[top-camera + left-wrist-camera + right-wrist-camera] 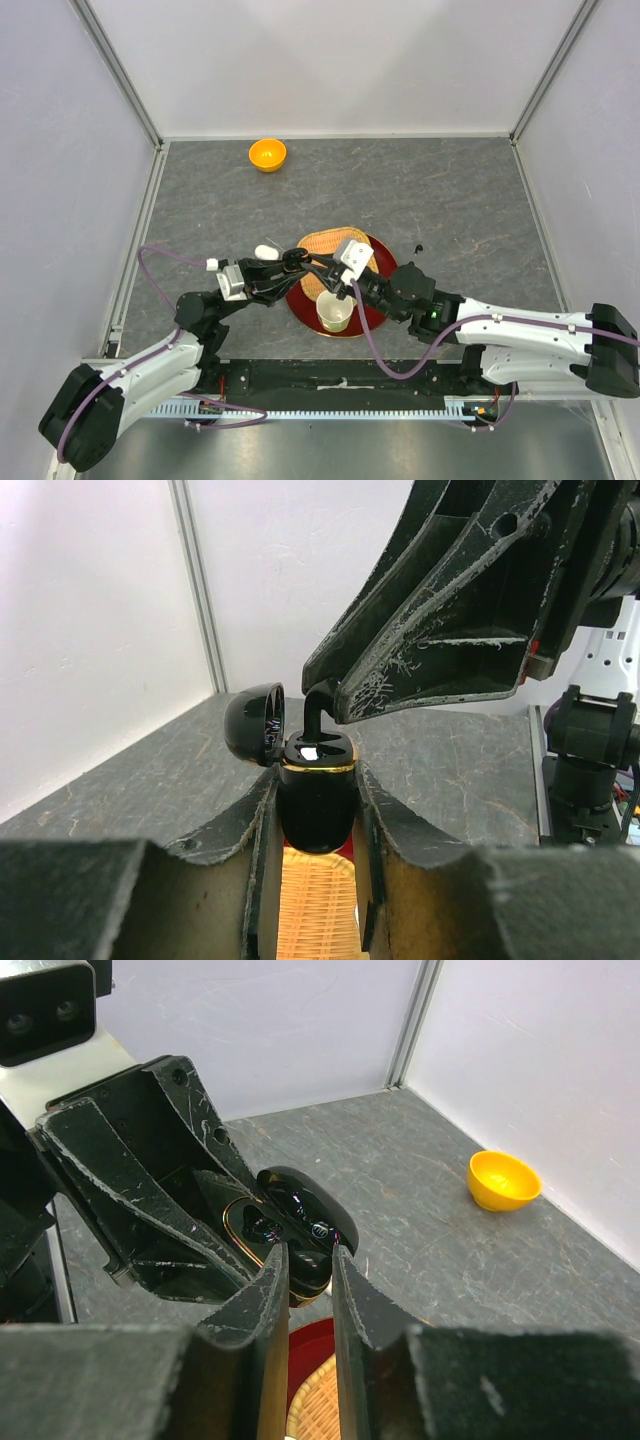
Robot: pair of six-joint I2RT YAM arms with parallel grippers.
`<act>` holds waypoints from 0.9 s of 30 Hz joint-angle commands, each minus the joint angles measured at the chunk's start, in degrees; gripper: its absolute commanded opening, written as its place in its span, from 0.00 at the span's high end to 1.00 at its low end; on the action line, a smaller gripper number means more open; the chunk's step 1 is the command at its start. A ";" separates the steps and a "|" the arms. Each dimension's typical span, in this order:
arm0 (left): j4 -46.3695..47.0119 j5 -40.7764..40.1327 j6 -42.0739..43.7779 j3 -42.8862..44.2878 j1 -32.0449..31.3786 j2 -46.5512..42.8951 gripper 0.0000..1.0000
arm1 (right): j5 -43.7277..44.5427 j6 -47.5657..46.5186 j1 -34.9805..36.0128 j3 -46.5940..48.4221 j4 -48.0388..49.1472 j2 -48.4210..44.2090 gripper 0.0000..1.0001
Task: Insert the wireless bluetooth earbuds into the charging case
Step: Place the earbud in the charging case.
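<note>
My left gripper [316, 780] is shut on a glossy black charging case [318, 810] with a gold rim, holding it upright above the woven mat with its lid [253, 723] flipped open. My right gripper [309, 1252] is shut on a black earbud [317, 708], whose lower end sits at the case's open socket [262, 1222]. In the top view both grippers meet over the red plate's left side, left [290, 262] and right [312, 266]. A small white oval piece [266, 252] lies on the table just behind them. A tiny black piece [420, 248] lies right of the plate.
A red plate [385, 262] holds a woven mat [325, 243] and a white cup [335, 313] at its near edge. An orange bowl [267, 154] stands left of centre by the back wall. White walls enclose the grey table.
</note>
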 commanded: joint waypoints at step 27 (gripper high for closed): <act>21.42 -3.25 1.08 1.53 -0.06 1.90 0.98 | 9.42 9.84 -0.03 3.77 -1.36 -3.28 0.19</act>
